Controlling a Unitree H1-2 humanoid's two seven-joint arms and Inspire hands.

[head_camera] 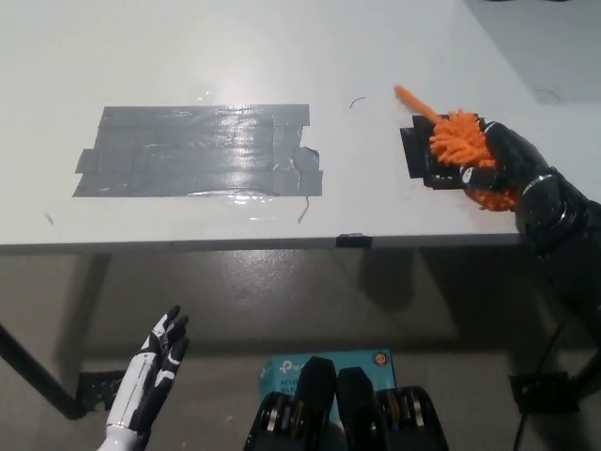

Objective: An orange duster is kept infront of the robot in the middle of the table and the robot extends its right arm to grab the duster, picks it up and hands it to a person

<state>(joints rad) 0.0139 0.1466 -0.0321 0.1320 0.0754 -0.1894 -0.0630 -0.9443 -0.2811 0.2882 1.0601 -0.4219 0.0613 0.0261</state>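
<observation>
Nearest us, our white left hand [152,383] is hanging below the table edge at the lower left, fingers spread apart and holding nothing. Farther up, a grey tape patch [199,150] is lying flat on the white table [282,56]. At the right, our black right hand [493,164] is wrapping its fingers closed around the fluffy head of the orange duster [457,139], over a black tape patch [418,150], with the duster's handle pointing up and to the left.
</observation>
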